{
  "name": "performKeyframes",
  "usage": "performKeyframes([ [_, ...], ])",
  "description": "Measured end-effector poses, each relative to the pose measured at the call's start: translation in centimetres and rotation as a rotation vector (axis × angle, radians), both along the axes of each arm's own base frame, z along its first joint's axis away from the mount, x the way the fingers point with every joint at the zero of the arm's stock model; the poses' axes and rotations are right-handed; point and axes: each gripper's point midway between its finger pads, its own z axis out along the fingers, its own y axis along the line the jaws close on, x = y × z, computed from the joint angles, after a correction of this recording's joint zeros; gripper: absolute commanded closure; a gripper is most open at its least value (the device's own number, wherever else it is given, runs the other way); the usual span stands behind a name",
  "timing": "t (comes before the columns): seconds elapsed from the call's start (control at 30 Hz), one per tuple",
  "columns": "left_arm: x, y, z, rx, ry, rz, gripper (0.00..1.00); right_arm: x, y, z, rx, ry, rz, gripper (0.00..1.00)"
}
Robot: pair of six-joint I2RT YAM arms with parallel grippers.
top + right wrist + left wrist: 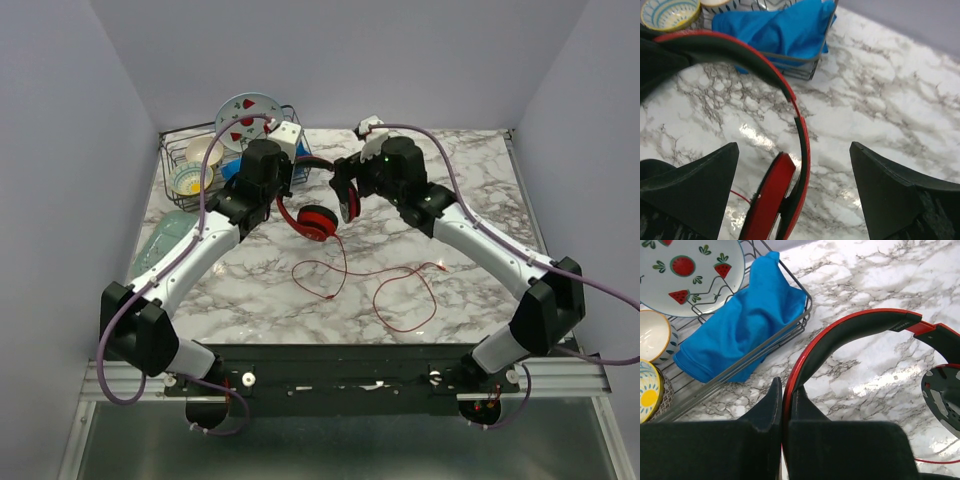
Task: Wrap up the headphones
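On my feed, the red plastic over-ear headphones (840, 332) show a black lining inside the band. Their thin red cable (400, 329) lies on the white marble-look tabletop (250, 290), veined in grey. All of this is right of the grey wire rack (808, 302). Inside that rack is a bright blue crumpled cloth (745, 320) and a round white plate (690, 270) painted with red watermelon slices, strawberries and green leaves. There's also a small cream-white bowl (652, 335), and a blue-lined bowl (647, 395) with a yellow centre.

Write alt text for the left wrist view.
The left gripper is shut on the headband of the red headphones over a marble table. To the left, a wire rack holds a blue cloth, a fruit-patterned plate and bowls.
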Motion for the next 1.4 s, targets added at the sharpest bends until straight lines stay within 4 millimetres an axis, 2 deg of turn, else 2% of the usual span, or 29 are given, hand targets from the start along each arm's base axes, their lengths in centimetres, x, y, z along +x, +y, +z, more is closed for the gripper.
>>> performKeyframes([
  [0.17, 0.0, 0.5, 1.4, -0.034, -0.034, 0.04, 1.0, -0.1, 0.3, -5.3, 0.006, 0.144, -0.039, 0.0],
  [0.23, 0.0, 0.8, 1.8, -0.04, -0.048, 0.056, 1.0, -0.2, 0.4, -6.1, 0.015, 0.173, -0.048, 0.0],
  [0.3, 0.1, 0.9, 2.0, -0.043, -0.054, 0.065, 1.0, -0.2, 0.5, -6.3, 0.029, 0.188, -0.056, 0.05],
  [0.4, 0.1, 0.9, 2.0, -0.047, -0.054, 0.072, 1.0, -0.1, 0.5, -6.4, 0.034, 0.191, -0.063, 0.43],
  [0.43, 0.1, 0.9, 1.9, -0.049, -0.053, 0.072, 1.0, -0.1, 0.5, -6.5, 0.032, 0.192, -0.065, 0.65],
  [0.53, 0.1, 0.9, 1.8, -0.055, -0.049, 0.075, 1.0, 0.1, 0.5, -7.1, 0.029, 0.204, -0.08, 0.83],
  [0.6, 0.0, 1.0, 1.7, -0.054, -0.046, 0.075, 0.98, 0.3, 0.2, -7.3, 0.011, 0.196, -0.089, 0.92],
  [0.63, -0.1, 1.0, 1.6, -0.054, -0.045, 0.074, 0.79, 0.4, 0.1, -7.3, -0.001, 0.189, -0.09, 0.99],
  [0.7, -0.1, 1.0, 1.4, -0.046, -0.043, 0.069, 0.55, 0.5, -0.1, -7.3, -0.018, 0.176, -0.089, 0.99],
  [0.73, -0.2, 1.0, 1.3, -0.044, -0.041, 0.068, 0.37, 0.6, -0.2, -7.3, -0.038, 0.163, -0.082, 0.99],
  [0.83, -0.3, 0.9, 1.1, -0.028, -0.037, 0.048, 0.19, 0.8, -0.5, -7.3, -0.084, 0.13, -0.066, 0.99],
  [1.1, -0.6, 0.4, 0.7, 0.036, -0.038, -0.03, 0.16, 1.3, -1.8, -7.0, -0.256, 0.043, -0.025, 0.99],
  [1.3, -0.7, -0.2, 0.3, 0.048, -0.031, -0.078, 0.17, 1.9, -1.5, -4.4, -0.273, -0.015, -0.008, 0.99],
  [1.4, -0.4, -0.3, -0.9, 0.067, -0.005, -0.083, 0.21, 2.0, -1.3, -3.9, -0.279, -0.033, 0.004, 0.99],
])
